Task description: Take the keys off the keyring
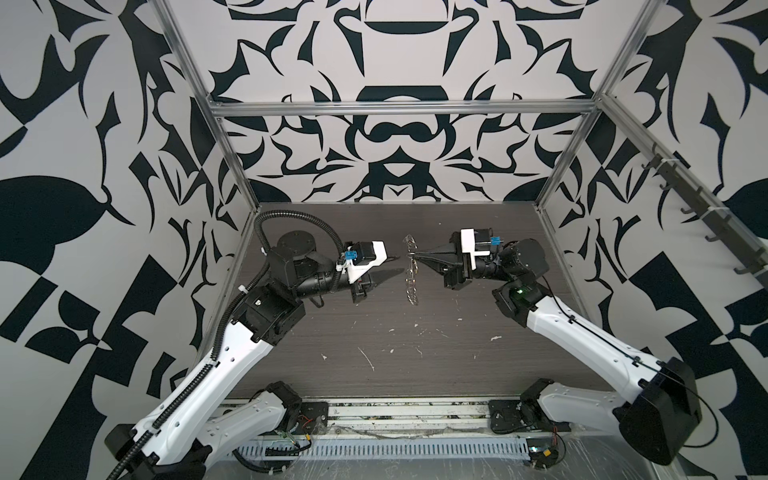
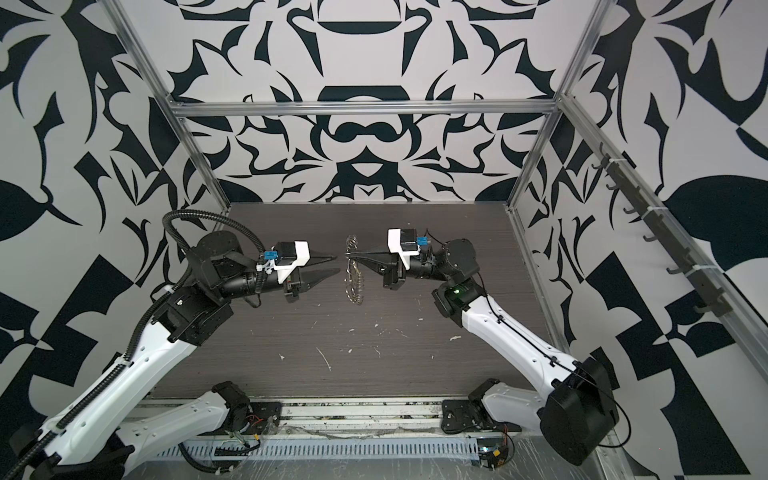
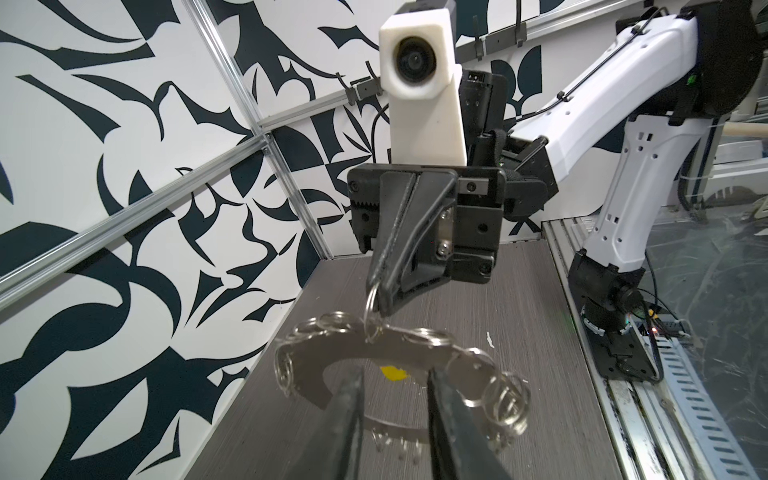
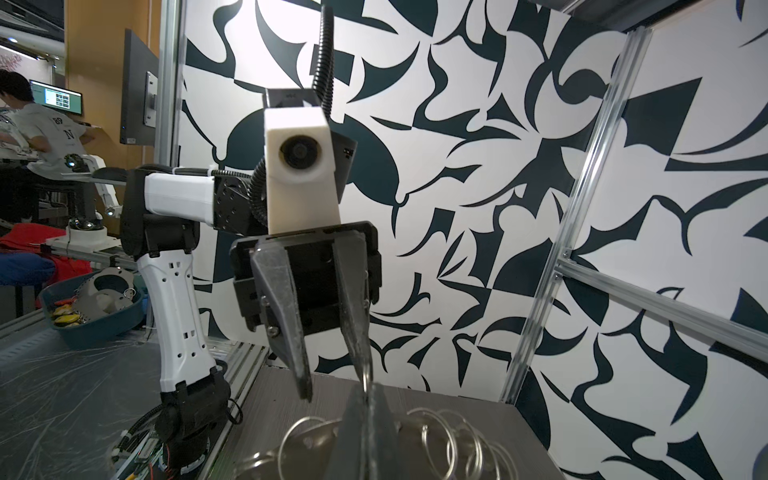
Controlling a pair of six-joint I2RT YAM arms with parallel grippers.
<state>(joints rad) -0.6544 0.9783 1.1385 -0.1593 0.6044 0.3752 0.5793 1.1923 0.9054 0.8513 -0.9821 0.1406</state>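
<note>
**First:** Right gripper (image 1: pixel 415 254) is pinched shut on one small split ring at the twelve o'clock edge of the keyring (image 1: pixel 409 276). The whole hoop hangs from its tips above the table (image 1: pixel 374 353), a little past centre toward the back wall.

**Second:** And the left gripper (image 1: pixel 397 266)?

**First:** Jaws apart, nothing between them. It faces the flat side of the hoop, tips just beside the fringe of little rings. The right one comes in from the opposite side. In the left wrist view its fingers (image 3: pixel 347 415) stand in front of the hoop's lower part.

**Second:** Where's the key?

**First:** I only catch a scrap of the yellow tag (image 3: pixel 392 372), showing through the middle of the hoop in that same view. I can't tell whether it hangs off the far side or lies on the table behind. Neither top view shows it.

**Second:** So which step is this?

**First:** Hold and line up, I'd say. One arm steadies the hoop and the other is poised to take it. Next, by my reckoning, the left has to close on the hoop's top edge to take it over. Then it has to hold the hoop while the right lets go. With the rings that crowded, it looks fiddly.
</note>
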